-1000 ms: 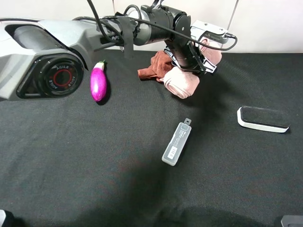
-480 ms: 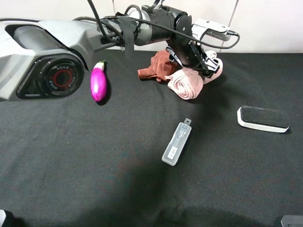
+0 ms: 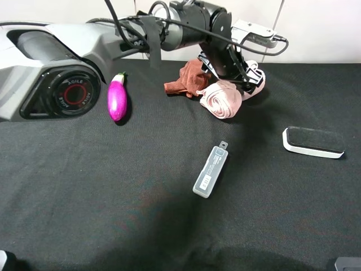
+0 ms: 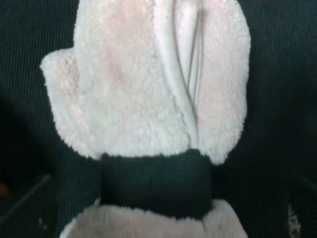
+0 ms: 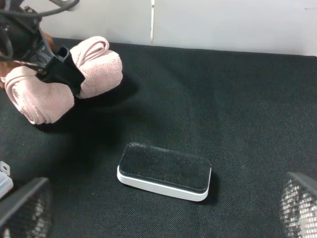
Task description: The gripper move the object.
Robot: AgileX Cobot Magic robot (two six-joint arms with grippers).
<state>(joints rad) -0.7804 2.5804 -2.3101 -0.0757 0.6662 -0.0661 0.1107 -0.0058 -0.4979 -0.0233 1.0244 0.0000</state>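
The object, a pale pink towel roll (image 3: 221, 99) doubled over under a black band (image 4: 156, 184), lies on the black table at the back, right of centre. My left gripper (image 3: 239, 74) hangs tilted over the band. Its jaws stand open on either side without squeezing the roll. The left wrist view is filled by the fluffy roll (image 4: 148, 84), with black table cloth and dark finger edges at the sides. In the right wrist view the roll (image 5: 94, 67) lies far off, and a black finger (image 5: 63, 72) crosses it. My right gripper (image 5: 163, 210) is open and holds nothing, near the table's front right.
A rust-brown cloth wad (image 3: 185, 79) touches the roll on its left. A purple toy eggplant (image 3: 117, 99) lies further left. A clear plastic case (image 3: 210, 171) lies mid-table. A black-topped white block (image 3: 313, 141) sits at the right, close before my right gripper (image 5: 164, 171).
The left gripper has opened and let go of the towel roll, which has settled onto the table. The gripper has risen slightly above it. Nothing else has moved.
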